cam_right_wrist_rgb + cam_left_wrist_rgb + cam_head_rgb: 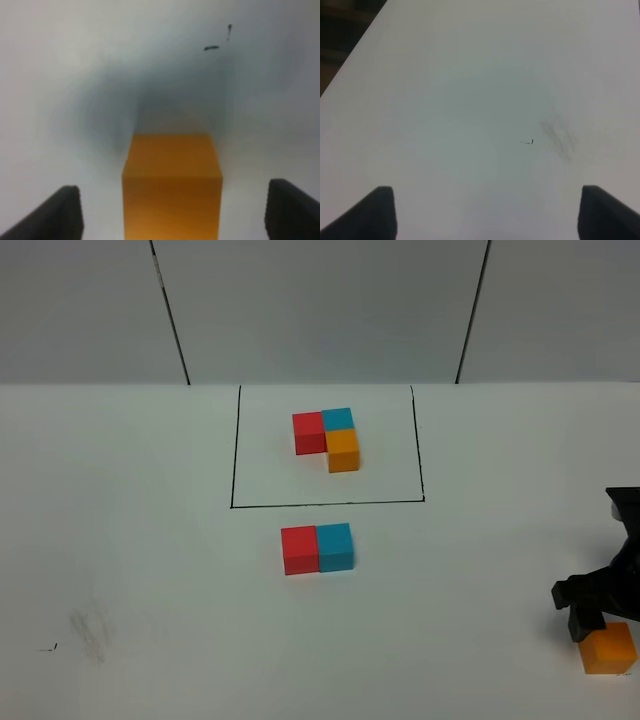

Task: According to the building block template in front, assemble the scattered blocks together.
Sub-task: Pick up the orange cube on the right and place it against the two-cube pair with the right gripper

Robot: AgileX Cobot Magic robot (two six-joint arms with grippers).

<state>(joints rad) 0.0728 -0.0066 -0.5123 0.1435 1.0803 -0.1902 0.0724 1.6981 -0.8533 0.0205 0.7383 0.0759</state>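
Note:
The building block template (327,436) is an L of red, teal-blue and orange cubes inside a black drawn rectangle at the back middle. A scattered red block (299,550) and teal-blue block (335,546) sit side by side, touching, just in front of the frame. The scattered orange block (609,648) lies at the front right. My right gripper (592,612) is over it. In the right wrist view the gripper (172,212) is open, with the orange block (172,170) between its fingers and a gap on each side. My left gripper (485,212) is open and empty over bare table.
The white table (150,540) has a grey smudge and a small black mark (48,647) at the front left, also in the left wrist view (527,142). A grey wall with two dark seams stands behind the table.

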